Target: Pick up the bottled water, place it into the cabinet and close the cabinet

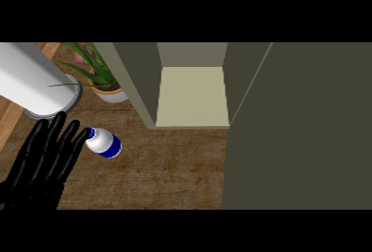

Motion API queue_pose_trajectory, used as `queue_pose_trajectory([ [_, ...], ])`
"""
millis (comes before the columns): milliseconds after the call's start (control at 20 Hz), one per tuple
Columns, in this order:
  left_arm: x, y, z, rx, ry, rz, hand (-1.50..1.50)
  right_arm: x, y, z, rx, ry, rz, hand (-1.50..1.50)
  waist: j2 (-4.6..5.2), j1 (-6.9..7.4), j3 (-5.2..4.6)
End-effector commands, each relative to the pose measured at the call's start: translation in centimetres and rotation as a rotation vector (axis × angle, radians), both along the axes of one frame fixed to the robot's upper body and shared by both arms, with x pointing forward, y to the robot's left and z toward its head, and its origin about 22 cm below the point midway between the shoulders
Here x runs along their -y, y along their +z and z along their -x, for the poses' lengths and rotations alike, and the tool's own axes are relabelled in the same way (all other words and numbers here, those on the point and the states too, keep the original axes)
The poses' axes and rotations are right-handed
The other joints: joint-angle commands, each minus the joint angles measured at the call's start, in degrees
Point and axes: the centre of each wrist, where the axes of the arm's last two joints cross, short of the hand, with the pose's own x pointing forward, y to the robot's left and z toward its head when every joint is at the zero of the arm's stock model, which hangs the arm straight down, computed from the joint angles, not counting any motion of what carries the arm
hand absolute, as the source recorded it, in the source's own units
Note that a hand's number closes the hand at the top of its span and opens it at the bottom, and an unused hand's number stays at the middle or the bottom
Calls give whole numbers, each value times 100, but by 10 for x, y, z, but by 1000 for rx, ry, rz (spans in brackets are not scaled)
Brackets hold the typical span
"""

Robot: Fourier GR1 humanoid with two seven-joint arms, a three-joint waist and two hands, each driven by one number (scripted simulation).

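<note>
The bottled water [105, 143] is a small white bottle with a blue band and blue cap, standing upright on the brown counter left of centre. My left hand [38, 165] comes up from the lower left with straight fingers, its fingertips [75, 129] right beside the bottle's cap, not curled round it. The cabinet [193, 96] stands open at the upper middle, showing a pale bare shelf between olive walls. Its open door [305, 128] fills the right side of the view. My right hand does not show.
A large white cylinder [30, 78] on a grey round base stands at the upper left, just beyond my fingertips. A potted plant [102, 78] with long green leaves sits between it and the cabinet's left wall. A wooden edge [10, 118] runs along the far left.
</note>
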Motion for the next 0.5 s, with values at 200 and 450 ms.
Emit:
queue_pose_trajectory([
  [200, 14, 33, 51, -28, -16, 30, -150, 7, 15, 29, -10, 20, -11, -150, 3, 25, 5],
  [450, 7, 36, 55, -45, -8, 15, -150, 12, 35, 43, -22, 32, -13, -150, -16, 18, 2],
])
